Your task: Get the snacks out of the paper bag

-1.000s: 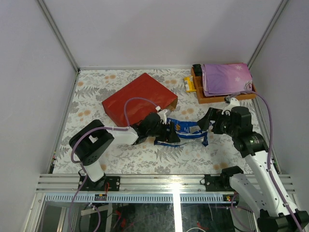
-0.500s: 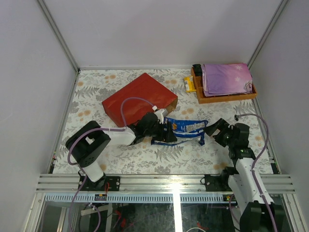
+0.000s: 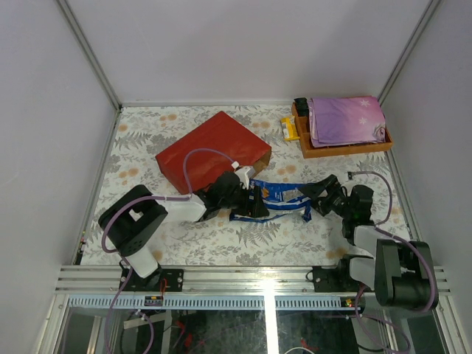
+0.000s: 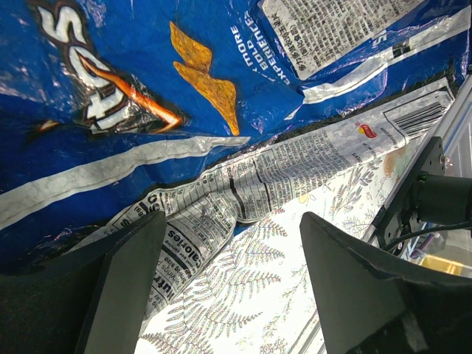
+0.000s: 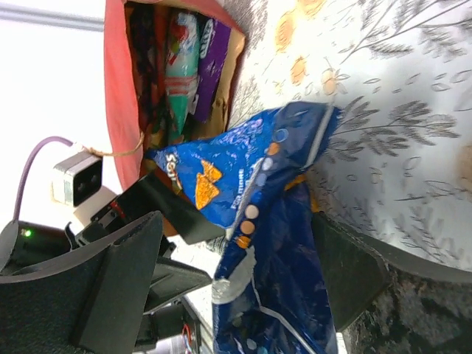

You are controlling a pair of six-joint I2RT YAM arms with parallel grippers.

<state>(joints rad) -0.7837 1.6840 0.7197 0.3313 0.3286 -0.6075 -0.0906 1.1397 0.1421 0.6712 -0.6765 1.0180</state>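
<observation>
blue chip pack (image 3: 284, 196) lies flat on the flowery tablecloth (image 3: 140, 147), just near-right of the red paper bag (image 3: 210, 147), w/ more packets (image 5: 184, 66) inside. left gripper (image 3: 253, 204) spread at its left end, right gripper (image 3: 313, 193) spread at the right, neither pinching. prob light, crinkly, slick, chips crush easy, so pinch a sealed edge. pale walls around, tray (image 3: 346, 152) far right.

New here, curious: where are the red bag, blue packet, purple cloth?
red bag (image 3: 206, 147): top view, its flat upper side.
blue packet (image 3: 282, 192): top view, middle of its printed face.
purple cloth (image 3: 346, 119): top view, its middle.
</observation>
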